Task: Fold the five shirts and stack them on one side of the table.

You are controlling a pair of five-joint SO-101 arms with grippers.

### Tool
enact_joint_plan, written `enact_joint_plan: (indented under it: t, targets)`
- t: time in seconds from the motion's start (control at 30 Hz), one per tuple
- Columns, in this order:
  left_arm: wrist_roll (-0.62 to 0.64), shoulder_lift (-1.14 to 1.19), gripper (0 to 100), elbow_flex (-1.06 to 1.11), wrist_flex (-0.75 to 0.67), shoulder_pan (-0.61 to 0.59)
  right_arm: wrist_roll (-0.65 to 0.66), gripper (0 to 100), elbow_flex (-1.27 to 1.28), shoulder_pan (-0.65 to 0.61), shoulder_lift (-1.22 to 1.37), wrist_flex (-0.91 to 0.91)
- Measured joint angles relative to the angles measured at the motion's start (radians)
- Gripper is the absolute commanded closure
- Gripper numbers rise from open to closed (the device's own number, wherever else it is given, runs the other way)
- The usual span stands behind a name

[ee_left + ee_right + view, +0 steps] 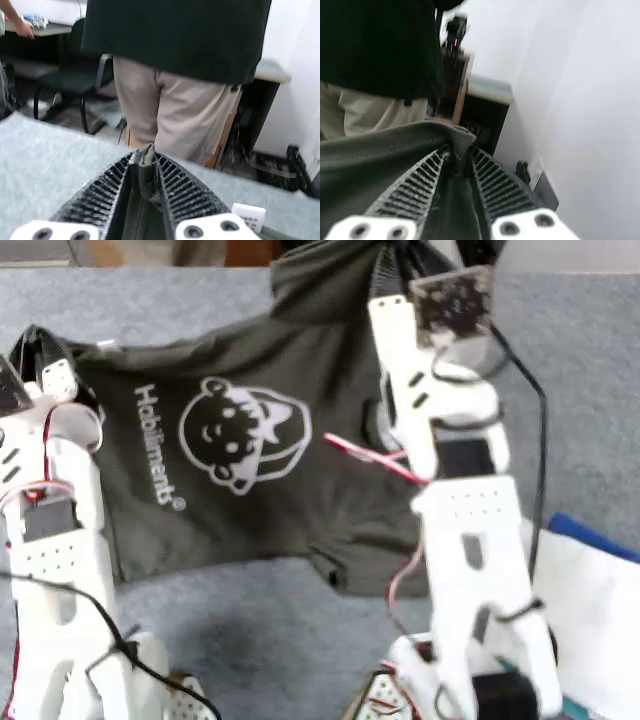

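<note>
Item: dark olive shirt, one piece, white cartoon-face print and a line of white lettering on the upper side.
- Position: spread over the grey table, lying between the two arms. One edge is drawn up at each end into a gripper.
- Lie: mostly flat in the middle. It is creased and bunched along the side nearer the right arm, with a small dark fold at the hem on the near edge.

Tool 1: left gripper, on the arm at the left of the high view.
- State: ribbed black jaws closed tight, with a thin ridge of shirt fabric pinched between them and poking out at the tips.
- Relation: the shirt's corner is at the fingertips. The rest of the garment runs away from this gripper towards the other arm.

Tool 2: right gripper, at the far edge of the table in the high view.
- State: jaws pressed together on a hemmed edge of the shirt. The cloth drapes over and off to one side of the jaw tips.
- Relation: the shirt hangs from this gripper and slopes down under the arm to the table.

Adjacent items:
- White cloth on the table just beyond the right arm's base, apart from the shirt.
- Blue piece showing at the far edge of the white cloth.
- Red wire running along the right arm, above the shirt's bunched side.
</note>
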Motion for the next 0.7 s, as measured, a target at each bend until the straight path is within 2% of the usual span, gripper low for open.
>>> enact_joint_plan:
  t: [0.23,0.37,0.5,0.7]
  targets:
    - [0.000,0.344,98,-0.169,-0.006,0.000,0.000,99.5,-0.048,0.000,0.132,-0.005]
    - [0.000,0.457,98,-0.229,0.015,0.002,0.000,99.5,-0.058,0.000,0.130,0.127]
    - [0.000,0.459,98,-0.282,0.233,0.002,0.009,99.5,-0.058,0.000,0.100,0.353]
    - [0.000,0.384,98,-0.321,0.612,0.002,0.141,99.5,-0.058,0.000,-0.040,0.651]
